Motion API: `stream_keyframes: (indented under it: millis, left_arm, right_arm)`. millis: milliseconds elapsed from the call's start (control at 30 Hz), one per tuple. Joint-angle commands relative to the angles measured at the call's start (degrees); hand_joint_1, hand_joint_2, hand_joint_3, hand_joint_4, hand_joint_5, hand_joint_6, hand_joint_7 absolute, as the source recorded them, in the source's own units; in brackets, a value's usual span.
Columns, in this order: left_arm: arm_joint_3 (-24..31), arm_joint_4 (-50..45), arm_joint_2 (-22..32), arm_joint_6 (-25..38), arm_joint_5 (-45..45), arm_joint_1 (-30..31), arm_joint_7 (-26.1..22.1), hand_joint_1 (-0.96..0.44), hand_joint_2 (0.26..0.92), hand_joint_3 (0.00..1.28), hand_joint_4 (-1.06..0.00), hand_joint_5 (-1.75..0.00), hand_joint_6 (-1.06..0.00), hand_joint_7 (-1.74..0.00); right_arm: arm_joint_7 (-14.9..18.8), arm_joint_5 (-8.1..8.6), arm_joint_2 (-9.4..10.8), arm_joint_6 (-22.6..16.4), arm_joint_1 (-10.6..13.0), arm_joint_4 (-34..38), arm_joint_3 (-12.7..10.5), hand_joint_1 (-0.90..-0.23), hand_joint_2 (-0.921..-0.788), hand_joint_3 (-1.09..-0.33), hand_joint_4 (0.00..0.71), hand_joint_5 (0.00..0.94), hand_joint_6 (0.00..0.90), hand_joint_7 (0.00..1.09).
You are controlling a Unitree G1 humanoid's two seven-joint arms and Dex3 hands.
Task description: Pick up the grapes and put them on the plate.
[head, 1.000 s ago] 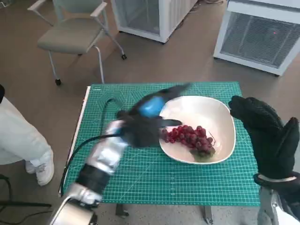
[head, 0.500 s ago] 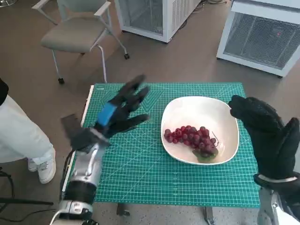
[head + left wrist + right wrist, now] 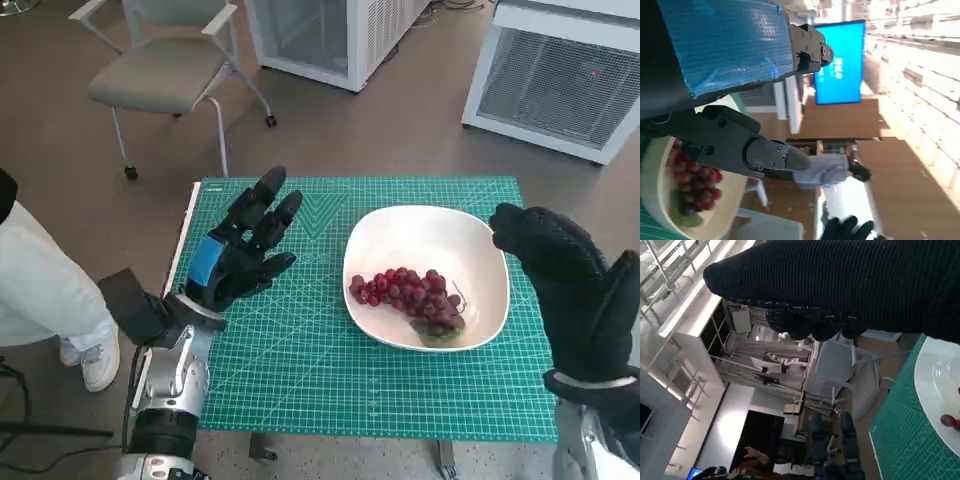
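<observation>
The left hand [image 3: 235,262] hangs over the green mat [image 3: 300,380] with its fingers spread and nothing in them, well apart from the white plate [image 3: 420,225]. The gloved right hand [image 3: 570,290] stands raised just beside the plate's right side — fingers extended upward, empty too, as far as the head view shows. The grapes [image 3: 405,293] already lie inside the plate, toward its near half, the bunch's long axis running from the left hand's side down toward the right hand. The right hand is the nearer one — though, judging by the task, little seems left to move.
</observation>
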Motion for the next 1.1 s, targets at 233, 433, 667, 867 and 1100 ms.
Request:
stream_keyframes:
  millis: [233,433,667,867,1100]
  left_arm:
    - [0.46,-2.34,-0.73,0.79,-0.93,2.41,-0.37,-0.49,0.921,0.13,-0.17,0.00,-0.25,-0.01]
    - [0.31,-2.53,-0.70,1.44,-1.05,2.65,-0.69,-0.49,0.921,0.11,-0.18,0.00,-0.25,-0.01]
    - [-0.01,-3.12,-0.70,1.86,-0.86,3.04,-1.39,-0.48,0.921,0.09,-0.19,-0.01,-0.26,-0.01]
    - [-0.28,-2.84,-0.88,1.76,-0.84,3.06,-2.37,-0.48,0.921,0.09,-0.20,-0.01,-0.26,-0.01]
    - [-0.20,-2.45,-1.29,2.07,-1.33,3.11,-3.31,-0.48,0.921,0.08,-0.20,-0.01,-0.26,0.00]
  right_arm:
    - [0.57,0.42,-0.67,0.76,0.10,1.39,-0.01,-0.536,-0.921,-0.565,0.339,0.287,0.158,0.86]
    - [0.73,0.68,-1.02,0.95,-0.07,1.43,-0.11,-0.534,-0.921,-0.567,0.339,0.290,0.158,0.87]
    - [0.84,0.95,-1.46,1.02,-0.12,1.49,-0.12,-0.534,-0.921,-0.568,0.344,0.296,0.162,0.87]
    - [1.19,1.39,-1.86,0.96,-0.22,1.92,-0.31,-0.535,-0.921,-0.566,0.348,0.301,0.165,0.87]
    - [1.38,1.63,-2.07,1.07,-0.33,2.05,-0.46,-0.536,-0.921,-0.565,0.345,0.302,0.164,0.87]
